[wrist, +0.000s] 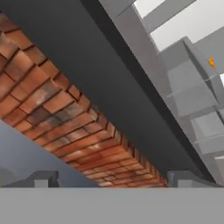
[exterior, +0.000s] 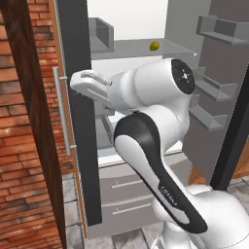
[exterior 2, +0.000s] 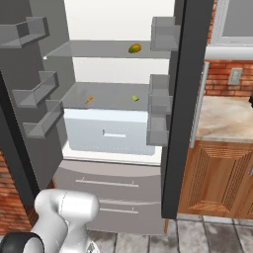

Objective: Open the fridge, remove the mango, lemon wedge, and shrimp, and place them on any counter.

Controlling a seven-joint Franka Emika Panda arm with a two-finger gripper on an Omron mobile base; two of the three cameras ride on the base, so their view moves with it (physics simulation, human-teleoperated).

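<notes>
Pale-grey and standing with both doors swung wide, the fridge (exterior 2: pixel 118 163) shows its white interior and grey shelves; on its upper shelf sits the mango (exterior 2: pixel 134 48), toward the right side; one shelf lower, the shrimp (exterior 2: pixel 89 99) lies near the left and the lemon wedge (exterior 2: pixel 135 98) near the right, the two well apart; below that shelf is a white bin, and under it two closed drawers; to the right of the fridge, past its open right door, lies the counter (exterior 2: pixel 225 118) over brown wooden cabinets, with red brick wall behind it; the gripper (wrist: pixel 111 178) is spread wide with nothing between its tips, facing the dark edge of the fridge's left door and the brick beyond it.
</notes>
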